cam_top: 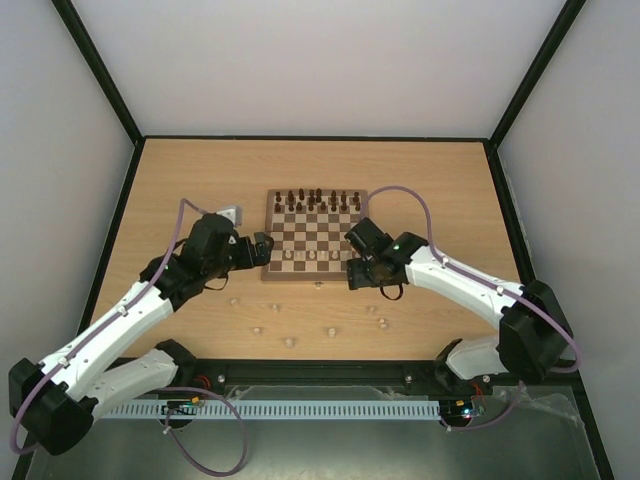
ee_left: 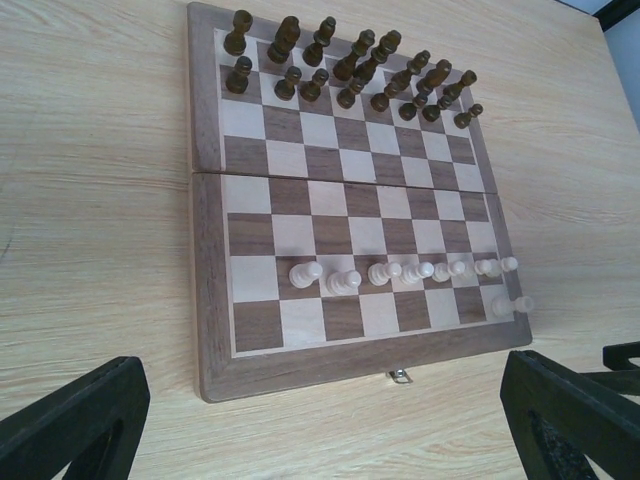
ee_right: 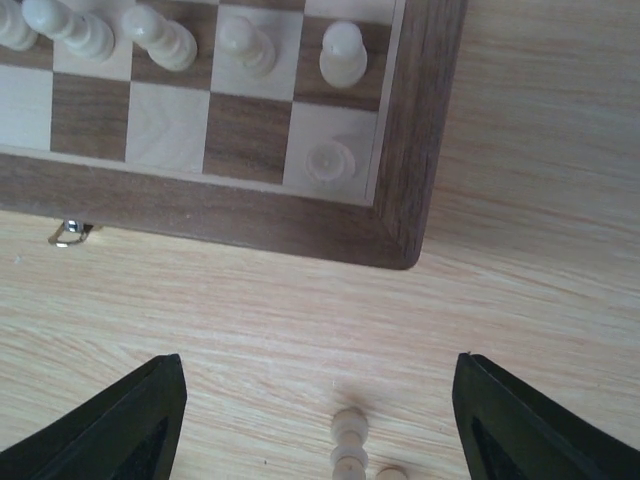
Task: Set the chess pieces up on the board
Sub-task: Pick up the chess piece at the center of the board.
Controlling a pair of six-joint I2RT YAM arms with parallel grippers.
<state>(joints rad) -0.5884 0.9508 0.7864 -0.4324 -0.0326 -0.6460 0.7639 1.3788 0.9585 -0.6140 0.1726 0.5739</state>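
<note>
Where the top external camera looks down on the table (cam_top: pixel 450 190), the board (cam_top: pixel 315 232) lies at centre, between the two arms. Dark pieces (cam_top: pixel 315 200) fill its two far rows. The chess pieces (cam_top: pixel 310 257) stand in a line near its front edge. Further pale pieces (cam_top: pixel 290 342) lie scattered on the table in front of the board, apart from one another. The left gripper (cam_top: pixel 262 248) sits just beside the board's left edge. The right gripper (cam_top: pixel 362 275) sits at the board's near right corner. A small white object (cam_top: pixel 232 213) is part of the left arm.

In the left wrist view, the whole board (ee_left: pixel 215 300) is visible.
- The left gripper (ee_left: pixel 322 400) is released: its fingers (ee_left: pixel 75 425) stand wide apart at the lower corners with nothing between them.
- The chess pieces (ee_left: pixel 383 272) form a row on the second rank from the front.
- One corner piece (ee_left: pixel 512 303) occupies the right corner square of the front rank.
- The latch (ee_left: pixel 400 376) sits on the front border.

In the right wrist view, the near right corner of the board (ee_right: pixel 410 150) fills the upper frame.
- The right gripper (ee_right: pixel 320 400) is spread, and its fingers (ee_right: pixel 120 425) grasp nothing.
- A loose piece (ee_right: pixel 350 440) rests on the table (ee_right: pixel 520 250) between the fingers, touching neither.
- The corner piece (ee_right: pixel 330 160) stands on the cream corner square.
- The chess pieces (ee_right: pixel 343 55) line the rank behind it.
- The latch (ee_right: pixel 68 232) shows at left.
</note>
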